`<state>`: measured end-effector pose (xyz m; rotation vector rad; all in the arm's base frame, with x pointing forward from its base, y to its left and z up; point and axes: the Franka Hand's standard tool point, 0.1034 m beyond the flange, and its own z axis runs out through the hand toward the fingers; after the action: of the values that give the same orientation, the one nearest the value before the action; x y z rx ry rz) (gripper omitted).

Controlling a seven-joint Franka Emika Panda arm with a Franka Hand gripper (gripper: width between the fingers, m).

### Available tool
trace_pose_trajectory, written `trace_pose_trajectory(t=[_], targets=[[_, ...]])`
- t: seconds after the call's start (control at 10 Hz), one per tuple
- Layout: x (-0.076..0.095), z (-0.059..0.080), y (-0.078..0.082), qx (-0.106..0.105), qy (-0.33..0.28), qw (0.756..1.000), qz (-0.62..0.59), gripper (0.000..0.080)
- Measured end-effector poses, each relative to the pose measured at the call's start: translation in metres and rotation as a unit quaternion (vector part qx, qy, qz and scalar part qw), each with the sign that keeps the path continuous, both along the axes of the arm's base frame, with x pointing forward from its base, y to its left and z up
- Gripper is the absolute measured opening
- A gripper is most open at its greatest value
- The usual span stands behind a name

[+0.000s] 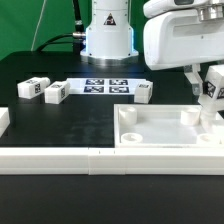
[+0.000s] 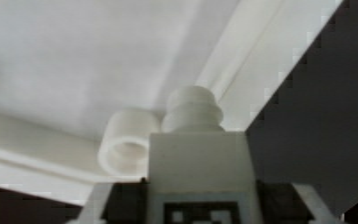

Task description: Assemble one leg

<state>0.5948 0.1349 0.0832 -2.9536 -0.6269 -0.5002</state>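
Tool is clamped on the leg, upright over the panel's near corner on the exterior view's right. In the wrist view the leg tip is just beside the corner post; contact is unclear. Loose legs lie on the table beyond the panel.

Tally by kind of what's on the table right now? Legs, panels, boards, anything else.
Legs: 4 (three loose legs, plus one held leg in the gripper)
Square panel: 1
Marker board: 1
White rail along the front: 1
Total: 7
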Motion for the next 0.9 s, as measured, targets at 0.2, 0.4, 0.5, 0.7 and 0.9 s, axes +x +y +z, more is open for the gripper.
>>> trace_pose_trajectory(t=[0.2,0.4,0.5,0.7,0.9], targets=[[0.008,-0.001,0.001,0.002,-0.005,1.0,-0.001,0.0288],[0.013,-0.003,0.0,0.003,-0.013,1.0,0.0,0.0288],[0.015,-0.001,-0.001,0.003,-0.015,1.0,-0.001,0.0288],[0.017,-0.001,-0.005,-0.002,-0.018,1.0,0.007,0.0288],[0.018,-0.001,-0.006,0.0,-0.033,0.999,0.007,0.0288]])
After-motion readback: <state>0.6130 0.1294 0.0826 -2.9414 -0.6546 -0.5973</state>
